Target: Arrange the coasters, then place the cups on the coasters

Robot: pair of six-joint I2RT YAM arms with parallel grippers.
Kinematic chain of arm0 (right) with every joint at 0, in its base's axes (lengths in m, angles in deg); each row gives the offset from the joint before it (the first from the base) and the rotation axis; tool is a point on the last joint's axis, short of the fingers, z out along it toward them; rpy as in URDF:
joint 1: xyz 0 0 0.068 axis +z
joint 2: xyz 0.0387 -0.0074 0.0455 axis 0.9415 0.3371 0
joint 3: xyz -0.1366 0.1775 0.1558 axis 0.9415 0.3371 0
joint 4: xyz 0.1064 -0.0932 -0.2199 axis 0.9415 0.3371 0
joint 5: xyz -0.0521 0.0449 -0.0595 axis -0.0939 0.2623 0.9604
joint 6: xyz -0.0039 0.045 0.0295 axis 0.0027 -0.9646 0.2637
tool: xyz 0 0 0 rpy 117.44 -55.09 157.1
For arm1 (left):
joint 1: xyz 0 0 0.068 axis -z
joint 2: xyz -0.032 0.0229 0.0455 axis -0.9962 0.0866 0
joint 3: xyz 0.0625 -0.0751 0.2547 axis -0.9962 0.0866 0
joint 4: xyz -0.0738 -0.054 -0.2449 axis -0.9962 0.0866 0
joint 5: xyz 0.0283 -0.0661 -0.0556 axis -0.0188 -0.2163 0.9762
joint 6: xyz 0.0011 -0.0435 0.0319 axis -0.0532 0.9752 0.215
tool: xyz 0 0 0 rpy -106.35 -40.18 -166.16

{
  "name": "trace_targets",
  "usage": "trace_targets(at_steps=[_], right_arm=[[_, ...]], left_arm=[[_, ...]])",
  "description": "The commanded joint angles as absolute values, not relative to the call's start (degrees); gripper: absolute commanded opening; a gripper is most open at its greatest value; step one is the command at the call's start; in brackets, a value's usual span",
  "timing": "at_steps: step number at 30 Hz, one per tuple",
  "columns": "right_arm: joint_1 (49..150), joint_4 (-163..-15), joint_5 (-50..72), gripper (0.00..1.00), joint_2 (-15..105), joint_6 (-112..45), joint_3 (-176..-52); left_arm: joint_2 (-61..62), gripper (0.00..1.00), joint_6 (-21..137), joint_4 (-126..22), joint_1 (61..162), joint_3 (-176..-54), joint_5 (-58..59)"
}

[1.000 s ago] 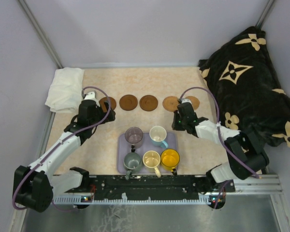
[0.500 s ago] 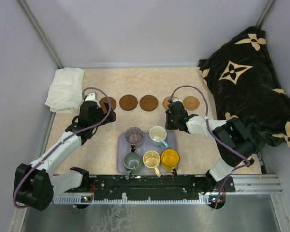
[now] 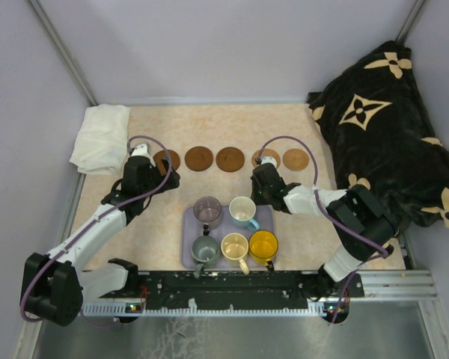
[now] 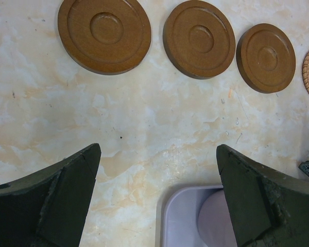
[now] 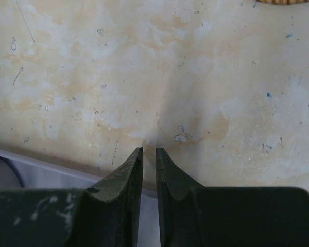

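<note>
Five coasters [image 3: 199,158] lie in a left-to-right row across the far side of the table [image 3: 172,127], so arranging looks complete. All five cups [image 3: 234,246] stand on the lavender tray [image 3: 188,233] at the near side, and none is placed yet. The left gripper [image 4: 158,150] hangs wide open and empty, just nearer than the leftmost coaster. The right gripper [image 5: 149,150] is closed on nothing. Over the last second it has moved slightly left, near the tray's far right corner. The left gripper has not moved.

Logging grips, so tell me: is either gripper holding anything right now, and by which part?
Nothing is held: the left gripper is wide open and empty, the right gripper shut on nothing.
</note>
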State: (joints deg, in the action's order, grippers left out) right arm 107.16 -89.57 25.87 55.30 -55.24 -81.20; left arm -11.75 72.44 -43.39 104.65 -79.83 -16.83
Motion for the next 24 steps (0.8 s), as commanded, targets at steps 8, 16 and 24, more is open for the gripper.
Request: trace_targets(at_steps=[8, 16, 24], right_arm=[[109.17, -85.19, 27.99, 0.17, 54.00, -58.15, -77.11], [109.70, -83.17, 29.33, 0.17, 50.96, -59.93, -73.74], [109.77, -81.27, 30.81, 0.17, 47.61, -60.97, -71.11]], left_arm=[[-12.13, 1.00, 72.83, -44.74, 104.85, -79.63, -16.60], [-12.13, 1.00, 73.09, -44.71, 104.87, -79.74, -16.85], [-12.09, 1.00, 73.36, -44.70, 104.89, -79.82, -16.60]])
